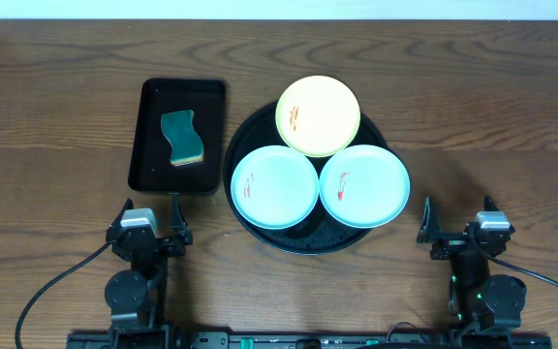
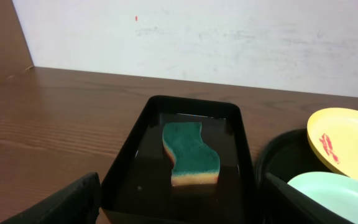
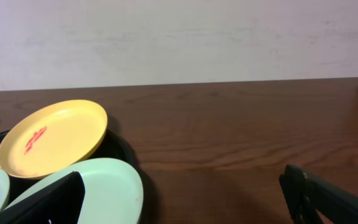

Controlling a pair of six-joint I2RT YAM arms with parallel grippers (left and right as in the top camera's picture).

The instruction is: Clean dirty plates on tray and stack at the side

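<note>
Three plates lie on the round black tray (image 1: 308,246). The yellow plate (image 1: 318,115) is at the back, with an orange smear. In front are two mint plates, the left one (image 1: 274,186) and the right one (image 1: 364,185), each with a red smear. My left gripper (image 1: 151,206) stands open near the front edge, left of the tray. In its wrist view the left gripper (image 2: 182,208) has nothing between its fingers. My right gripper (image 1: 458,208) stands open to the right of the tray. It (image 3: 185,208) is empty too, with the right mint plate (image 3: 110,190) beside its left finger.
A rectangular black tray (image 1: 148,145) left of the round tray holds a teal wavy sponge (image 1: 183,138). The sponge (image 2: 191,152) lies straight ahead of the left gripper. Bare wooden table (image 1: 492,126) lies right of the round tray. A white wall runs behind the table.
</note>
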